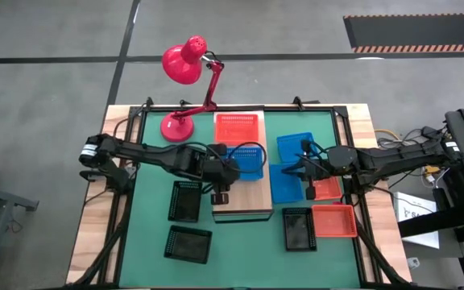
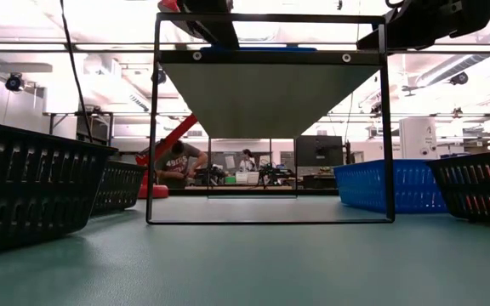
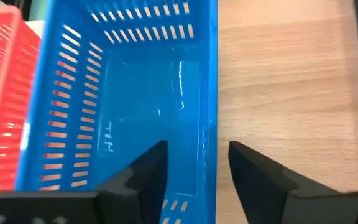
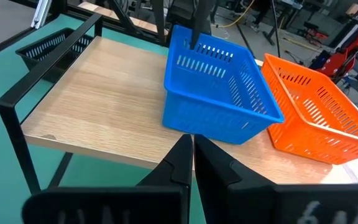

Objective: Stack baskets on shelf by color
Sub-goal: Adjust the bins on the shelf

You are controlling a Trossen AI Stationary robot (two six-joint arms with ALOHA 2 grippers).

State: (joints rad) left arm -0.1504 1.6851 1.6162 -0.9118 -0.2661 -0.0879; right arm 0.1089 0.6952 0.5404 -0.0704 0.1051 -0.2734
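Left tool (image 3: 194, 165): apart, one finger on each side of the blue basket (image 3: 129, 93) wall, on the shelf (image 3: 284, 81).
Right tool (image 4: 191, 158): together, waiting.
Risk: basket may slide off.

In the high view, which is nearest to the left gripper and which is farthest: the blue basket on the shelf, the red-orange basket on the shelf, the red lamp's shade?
From the left gripper:
1. Blue basket on the shelf, at its fingertips.
2. Red-orange basket on the shelf, just behind the blue one.
3. Lamp shade, beyond the table's far edge.

3 red baskets (image 1: 238, 127), 3 blue (image 1: 297, 146), 3 black (image 1: 185, 200), 1 shelf (image 1: 244, 201)
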